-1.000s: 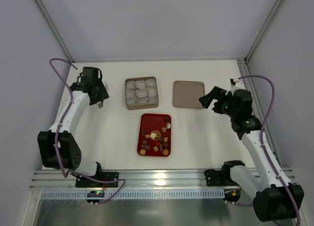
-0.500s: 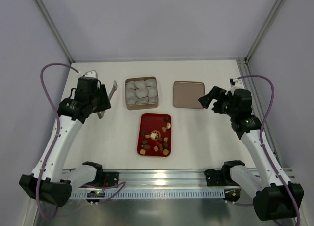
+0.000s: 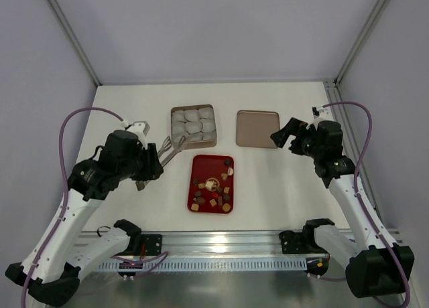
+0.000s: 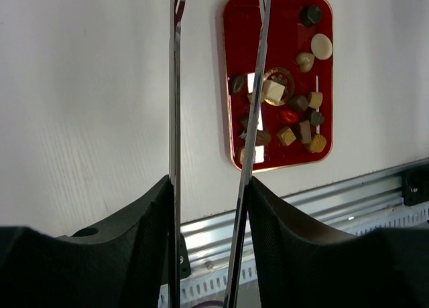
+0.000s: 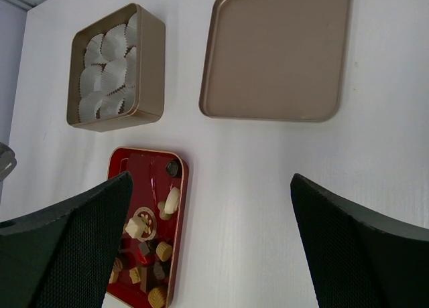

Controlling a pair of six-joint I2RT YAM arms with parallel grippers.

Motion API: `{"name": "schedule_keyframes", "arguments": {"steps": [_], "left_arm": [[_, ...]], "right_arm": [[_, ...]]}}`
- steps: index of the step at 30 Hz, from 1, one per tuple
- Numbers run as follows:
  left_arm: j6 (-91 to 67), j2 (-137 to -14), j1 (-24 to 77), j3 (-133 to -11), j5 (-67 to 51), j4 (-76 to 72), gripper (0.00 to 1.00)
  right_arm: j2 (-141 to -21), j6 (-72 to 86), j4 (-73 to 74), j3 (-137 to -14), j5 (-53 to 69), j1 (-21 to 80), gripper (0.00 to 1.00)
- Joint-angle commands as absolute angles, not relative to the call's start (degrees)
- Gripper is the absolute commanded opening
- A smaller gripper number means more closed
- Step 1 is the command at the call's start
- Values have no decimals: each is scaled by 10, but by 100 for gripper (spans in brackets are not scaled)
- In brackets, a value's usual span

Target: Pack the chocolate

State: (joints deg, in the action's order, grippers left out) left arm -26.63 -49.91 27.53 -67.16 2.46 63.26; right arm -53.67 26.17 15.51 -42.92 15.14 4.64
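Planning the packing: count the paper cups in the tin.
9 paper cups, all inside the tin, in three rows of three; they crowd together, so one may be hidden.

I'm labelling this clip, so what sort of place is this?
Probably a robotics lab cell: two white robot arms bolted to an aluminium rail, plain grey panels enclosing a white table, a red rectangular tray of chocolates staged on it.

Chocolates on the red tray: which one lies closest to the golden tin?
The dark round one, in the tray corner at the end toward the tin; every other piece lies farther down the tray.
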Motion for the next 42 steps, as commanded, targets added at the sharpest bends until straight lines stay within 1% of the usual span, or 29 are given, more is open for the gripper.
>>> {"name": "schedule_keyframes", "arguments": {"steps": [1, 7, 12, 13, 16, 20, 33, 42], "left_arm": [[-261, -487, 293, -663, -25, 644, 47], [-255, -494, 339, -649, -47, 647, 46], [-266, -514, 395, -643, -26, 637, 45], [-275, -517, 418, -643, -20, 635, 46], [-286, -533, 457, -642, 13, 624, 46], [-297, -554, 487, -643, 25, 604, 45], [-301, -645, 536, -655, 47, 534, 45], [-294, -722, 549, -680, 55, 492, 44]], "right_arm": [[-542, 253, 140, -443, 149, 49, 100], [-548, 252, 141, -446, 149, 50, 100], [-548, 250, 145, -449, 146, 51, 100], [-547, 250, 146, -449, 146, 51, 100], [-546, 250, 148, -447, 143, 52, 100], [-545, 249, 149, -449, 142, 51, 100], [-546, 249, 149, -446, 143, 51, 100], [-544, 249, 149, -445, 144, 51, 100]]}}
